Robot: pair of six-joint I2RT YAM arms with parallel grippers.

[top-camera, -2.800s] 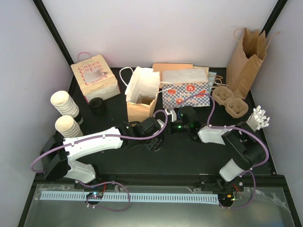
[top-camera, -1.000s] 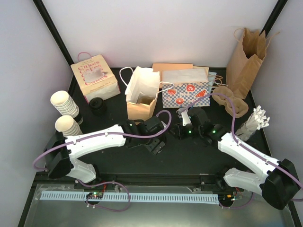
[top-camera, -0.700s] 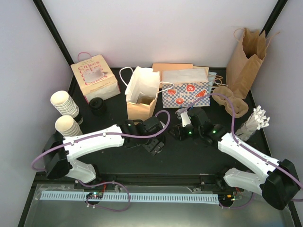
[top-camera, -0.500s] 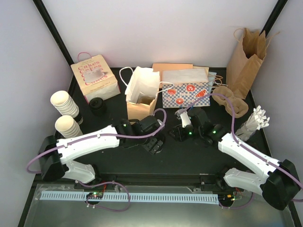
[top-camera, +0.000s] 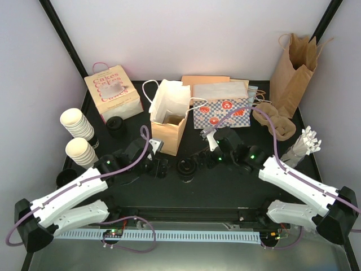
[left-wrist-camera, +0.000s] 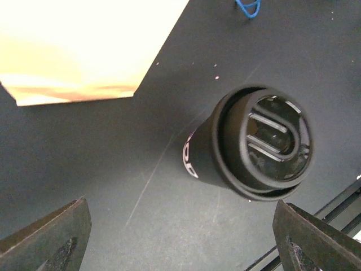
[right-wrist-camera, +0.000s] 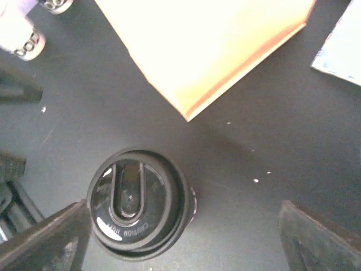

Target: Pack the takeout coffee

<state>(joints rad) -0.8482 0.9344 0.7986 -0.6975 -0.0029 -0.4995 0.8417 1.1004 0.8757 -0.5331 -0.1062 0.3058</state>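
Observation:
The takeout coffee (top-camera: 186, 167) is a dark cup with a round black lid, standing upright on the black table in front of the tan paper bag (top-camera: 169, 121). My left gripper (top-camera: 159, 167) hangs open just left of it; in the left wrist view the coffee (left-wrist-camera: 254, 144) lies beyond the fingertips, nearer the right finger (left-wrist-camera: 316, 237). My right gripper (top-camera: 204, 158) is open just to its right. In the right wrist view the coffee (right-wrist-camera: 138, 203) sits between the fingers, close to the left finger (right-wrist-camera: 45, 237), with a wide gap to the other.
A pink cake box (top-camera: 113, 93), stacked cream cups (top-camera: 76, 124) and another dark cup (top-camera: 117, 125) stand at the left. A checkered bag (top-camera: 221, 113), pulp carrier (top-camera: 273, 121), tall brown bag (top-camera: 293, 68) and white cutlery (top-camera: 304, 141) fill the back right.
My left arm has drawn back to the left, off the coffee. My right gripper's jaws have spread apart, and the coffee now stands free on the table between the two grippers.

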